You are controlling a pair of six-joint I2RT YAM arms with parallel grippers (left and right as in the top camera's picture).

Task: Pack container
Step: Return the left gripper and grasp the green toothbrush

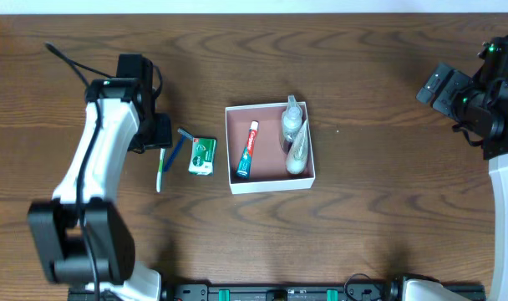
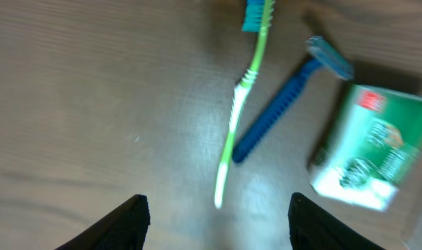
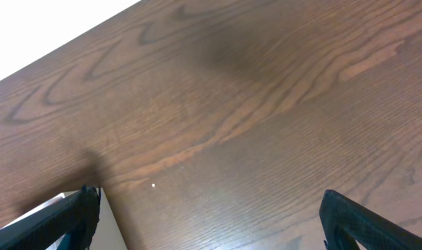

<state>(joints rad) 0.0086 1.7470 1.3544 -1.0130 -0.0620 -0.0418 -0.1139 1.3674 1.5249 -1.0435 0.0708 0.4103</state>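
Note:
The container [image 1: 268,182] is a shallow white-walled box with a pink-brown inside at mid-table. In it lie a toothpaste tube [image 1: 248,150] and two clear bottles [image 1: 293,121]. Left of it on the table lie a green-and-white packet [image 1: 203,156], a blue razor [image 1: 178,145] and a green toothbrush [image 1: 161,170]. In the left wrist view the toothbrush [image 2: 240,111], razor [image 2: 284,104] and packet [image 2: 367,149] lie just ahead of my open, empty left gripper [image 2: 214,219]. My right gripper [image 3: 207,222] is open and empty over bare table at the far right; a white container corner [image 3: 30,215] shows beside its finger.
The left arm [image 1: 104,159] stretches over the table's left side, hiding the left gripper from overhead. The right arm [image 1: 488,100] stands at the right edge. A black cable [image 1: 66,58] trails at the far left. The table's far edge runs along the top.

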